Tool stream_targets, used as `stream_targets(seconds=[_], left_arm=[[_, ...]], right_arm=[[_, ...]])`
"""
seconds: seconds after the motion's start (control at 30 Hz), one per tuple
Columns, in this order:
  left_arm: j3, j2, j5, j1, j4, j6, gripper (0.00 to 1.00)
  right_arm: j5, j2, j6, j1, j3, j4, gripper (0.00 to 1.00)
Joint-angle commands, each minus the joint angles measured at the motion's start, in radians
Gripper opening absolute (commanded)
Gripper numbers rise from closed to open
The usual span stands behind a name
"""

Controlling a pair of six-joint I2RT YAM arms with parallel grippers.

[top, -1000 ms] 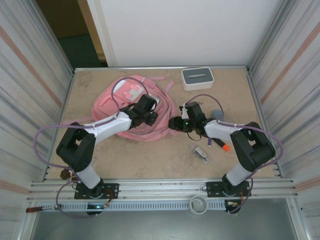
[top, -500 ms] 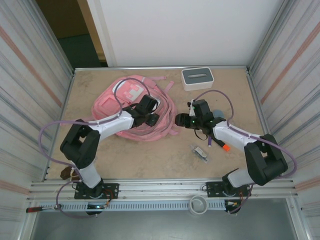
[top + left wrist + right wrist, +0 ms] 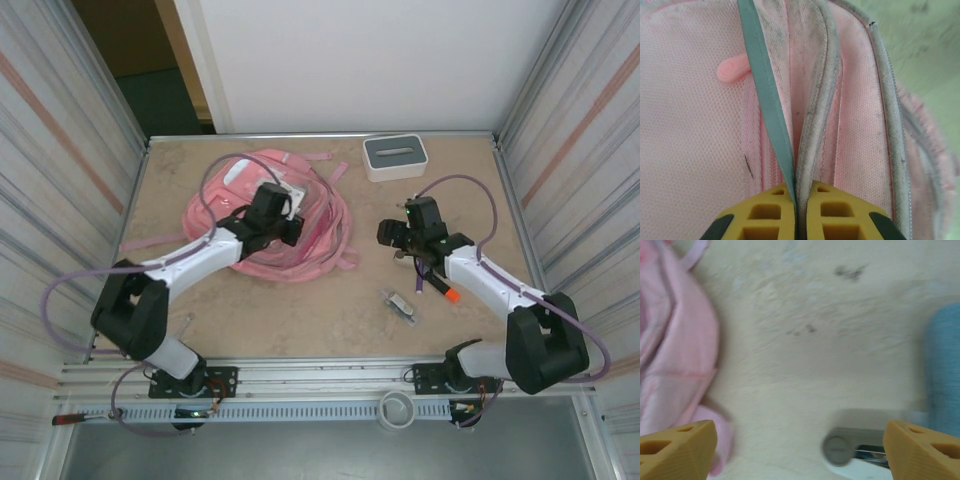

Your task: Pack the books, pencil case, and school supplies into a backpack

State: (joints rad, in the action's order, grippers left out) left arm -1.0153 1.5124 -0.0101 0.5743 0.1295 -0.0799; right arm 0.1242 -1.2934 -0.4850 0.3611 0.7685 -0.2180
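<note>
left gripper [image 3: 288,214] at 10 o'clock of the table centre, down on the large soft pink fabric backpack [image 3: 215,215]. from its wrist camera, yellow fingers [image 3: 765,220] pressed together, pinching a grey-teal zip edge [image 3: 765,90] of the bag. small pink rubber zip pull [image 3: 732,70] at 11 o'clock of that pinch, flat on the mesh.

right gripper [image 3: 393,237] at 2 o'clock of the table centre, apart from the backpack, low over the bare beige tabletop [image 3: 300,310]. fingers [image 3: 677,450] spread wide, gripping nothing. pink fabric at 9 o'clock in the right wrist view, a blurred blue shape [image 3: 945,365] at 3 o'clock. small grey round-capped item [image 3: 837,450] on the table near the 3 o'clock finger, too blurred to name.

orange-tipped dark marker [image 3: 447,291] at 4 o'clock of the right gripper, partly under that arm. little clear packet [image 3: 402,304] at 6 o'clock of it, on the table. white box with grey slotted top [image 3: 395,156] at 12 o'clock, by the far edge.
</note>
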Motion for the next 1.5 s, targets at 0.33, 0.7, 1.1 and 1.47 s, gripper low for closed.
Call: stream_targets(seconds=[0.33,0.7,1.1,1.47], left_arm=[[0.107,-0.176,-0.276,-0.107,-0.21,-0.107,0.0],[0.128,-0.18,-0.286,-0.116,-0.222,-0.106,0.0],[0.125,-0.173,-0.287,-0.117,-0.215,-0.107,0.0],[0.164,-0.208,-0.459,-0.217,-0.308,-0.237,0.0]], right_arm=[[0.001,-0.199,0.099,-0.275,0.147,-0.245,1.0],[-0.076,-0.405,0.132,-0.325,0.242,-0.291,0.78],[-0.114,-0.29,0.095,-0.385,0.213,-0.22,0.43],[-0.459,-0.087,0.01,-0.324,0.143,-0.079,0.42]])
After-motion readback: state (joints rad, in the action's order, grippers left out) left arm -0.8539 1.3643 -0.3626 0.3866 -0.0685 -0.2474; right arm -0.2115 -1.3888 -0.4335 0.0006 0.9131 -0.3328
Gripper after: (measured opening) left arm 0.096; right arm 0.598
